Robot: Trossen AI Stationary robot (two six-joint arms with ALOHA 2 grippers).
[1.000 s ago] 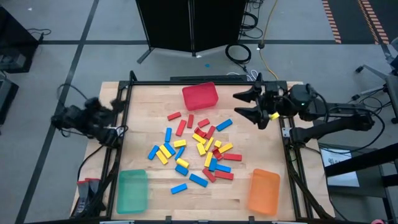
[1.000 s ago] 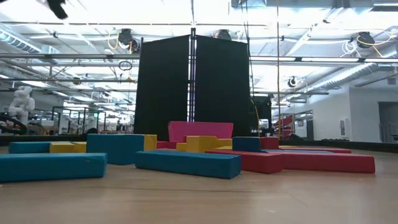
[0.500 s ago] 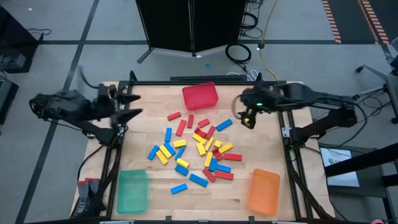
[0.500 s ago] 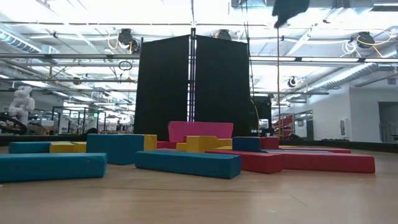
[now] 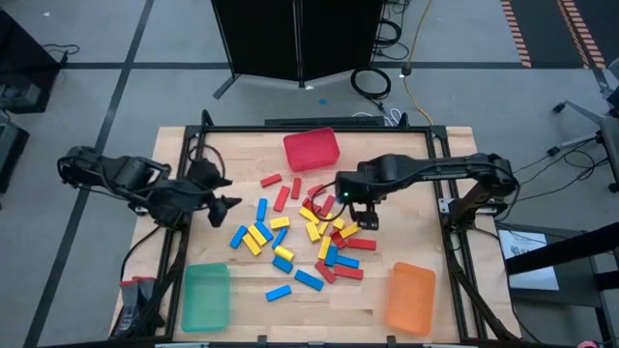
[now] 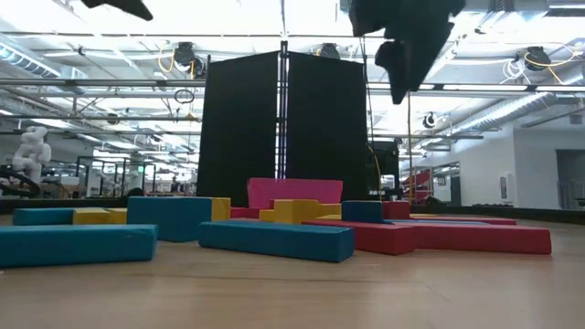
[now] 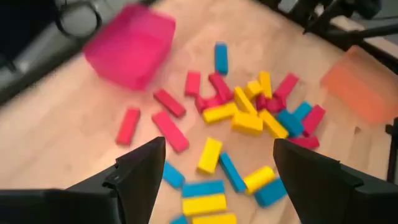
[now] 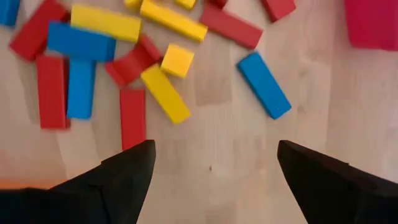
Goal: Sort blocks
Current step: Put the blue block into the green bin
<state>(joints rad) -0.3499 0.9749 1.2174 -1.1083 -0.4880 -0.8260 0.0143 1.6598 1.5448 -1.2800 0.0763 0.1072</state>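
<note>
Wooden table (image 5: 232,290) holds blocks (image 5: 309,232) lying flat, pointing every way; both end effectors gape empty.

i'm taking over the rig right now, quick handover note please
Left claw: open, empty, over the table's left side.
Right claw: open, empty, above the pile's upper right part.
Blocks: red, yellow and blue, all loose on the table mid-board.
Bins: red bin at the far edge, green bin near left, orange bin near right; no blocks seen in any.
Done: nothing sorted. Left: everything.
</note>
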